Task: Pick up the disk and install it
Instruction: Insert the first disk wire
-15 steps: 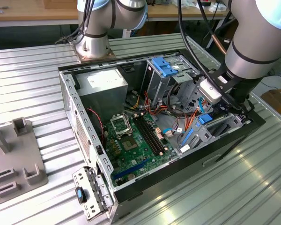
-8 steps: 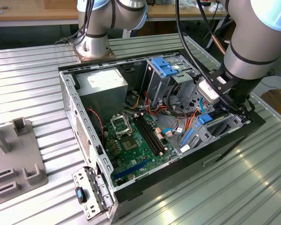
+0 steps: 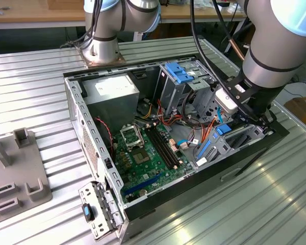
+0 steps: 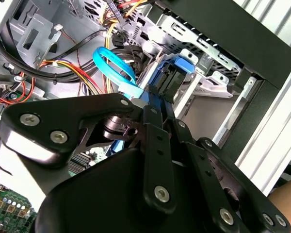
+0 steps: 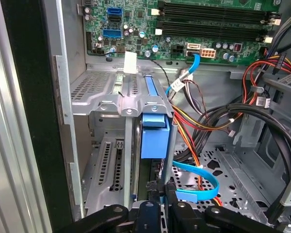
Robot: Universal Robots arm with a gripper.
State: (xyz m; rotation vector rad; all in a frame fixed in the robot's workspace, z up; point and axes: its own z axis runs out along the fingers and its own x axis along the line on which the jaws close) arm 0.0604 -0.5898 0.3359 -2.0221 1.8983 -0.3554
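I'm seeing the gripper reaching into the case, its black linkage crowding the foreground. Its fingers are closing on the disk, gripping the blue rail at its near end. The disk is sitting edge-on in a grey metal bay straight ahead. A light-blue ribbon cable is looping just beside the fingertips, with coloured wires bunching beyond it.
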